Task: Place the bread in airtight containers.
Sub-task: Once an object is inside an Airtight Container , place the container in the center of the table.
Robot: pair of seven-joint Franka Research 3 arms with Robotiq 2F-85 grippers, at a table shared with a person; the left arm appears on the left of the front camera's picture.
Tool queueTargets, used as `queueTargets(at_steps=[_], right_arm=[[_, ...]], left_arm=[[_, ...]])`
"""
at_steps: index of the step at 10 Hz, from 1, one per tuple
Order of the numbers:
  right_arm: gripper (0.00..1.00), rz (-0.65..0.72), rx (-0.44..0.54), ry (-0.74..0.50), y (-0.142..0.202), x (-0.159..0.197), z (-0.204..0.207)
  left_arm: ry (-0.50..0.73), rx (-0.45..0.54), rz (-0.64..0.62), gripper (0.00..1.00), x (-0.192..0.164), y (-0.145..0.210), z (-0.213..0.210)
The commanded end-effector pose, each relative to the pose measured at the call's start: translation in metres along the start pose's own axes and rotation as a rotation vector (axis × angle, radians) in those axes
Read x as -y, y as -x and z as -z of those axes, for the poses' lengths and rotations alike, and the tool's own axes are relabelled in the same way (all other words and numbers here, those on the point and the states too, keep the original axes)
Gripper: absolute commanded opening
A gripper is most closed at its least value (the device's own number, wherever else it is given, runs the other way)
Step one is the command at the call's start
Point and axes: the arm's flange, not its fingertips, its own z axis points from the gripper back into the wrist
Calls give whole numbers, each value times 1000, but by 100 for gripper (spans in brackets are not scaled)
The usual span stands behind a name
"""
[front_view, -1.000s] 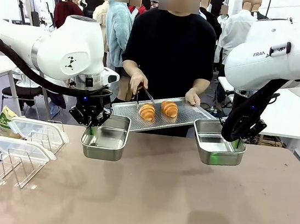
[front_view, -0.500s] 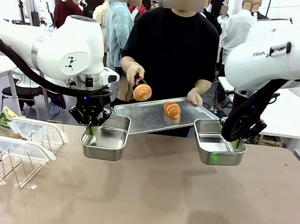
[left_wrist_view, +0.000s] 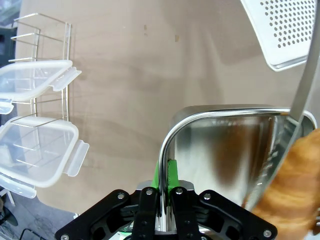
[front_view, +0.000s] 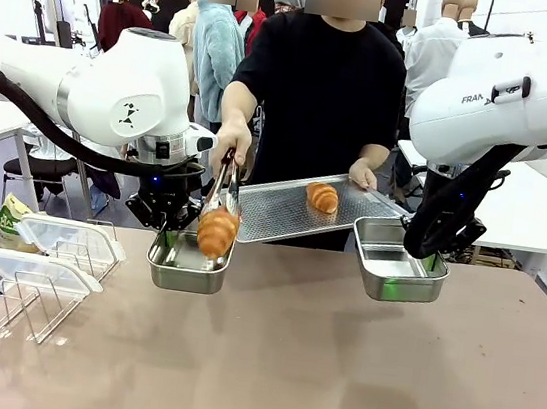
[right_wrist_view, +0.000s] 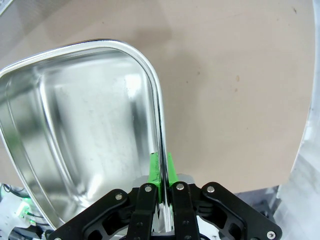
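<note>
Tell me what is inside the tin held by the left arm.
A bread roll, gripped in the person's tongs, dips into the left tin. The rest of the interior is bare steel. The floor beneath the roll is hidden by it.

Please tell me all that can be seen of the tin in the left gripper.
The tin is small, rectangular, of shiny steel, with rounded corners and a rolled rim. It is open, without lid, and level. The left gripper is shut on its rim, green pads on either side of the wall. Its inside looks bare. A roll in tongs hangs at its opening; contact unclear.
</note>
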Motion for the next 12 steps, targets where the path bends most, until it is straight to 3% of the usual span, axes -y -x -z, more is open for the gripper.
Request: queueTargets(at_steps=[1, 12], right_arm=[[0, 0, 4, 2, 3, 1, -1], [0, 0, 4, 2, 3, 1, -1]], left_arm=[[-2, 5, 0, 0, -1, 0, -2], [-2, 5, 0, 0, -1, 0, -2]])
